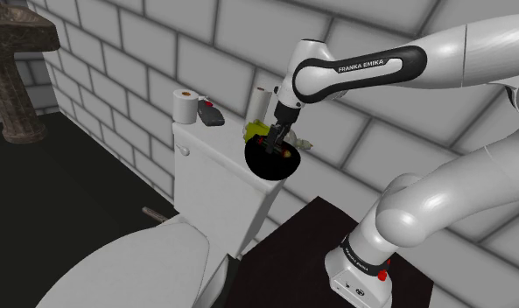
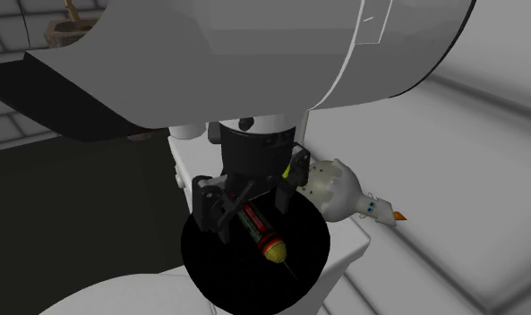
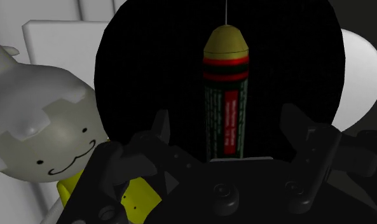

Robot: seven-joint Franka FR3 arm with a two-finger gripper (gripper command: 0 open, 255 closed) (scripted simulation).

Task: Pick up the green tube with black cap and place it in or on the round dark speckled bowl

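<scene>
The round dark bowl [image 1: 264,164] sits on top of the white toilet tank [image 1: 215,179]. In the wrist view the dark green tube [image 3: 226,108], with red bands, a red label and a yellowish pointed tip, lies against the bowl's black inside [image 3: 149,70]. My black gripper [image 3: 226,124] hovers just above it, open, with one finger [image 3: 161,130] on either side and neither touching it. The second exterior view shows the tube [image 2: 260,233] slanting over the bowl [image 2: 209,264] below the gripper [image 2: 247,204]. The tube's rear end is hidden behind my hand.
A white and yellow toy figure [image 3: 41,137] stands beside the bowl on the tank; the toy [image 2: 340,188] is also visible in the second exterior view. A paper roll [image 1: 186,105], a dark flat object [image 1: 212,115] and a tall white paper towel roll are further along the tank. The tiled wall is close behind.
</scene>
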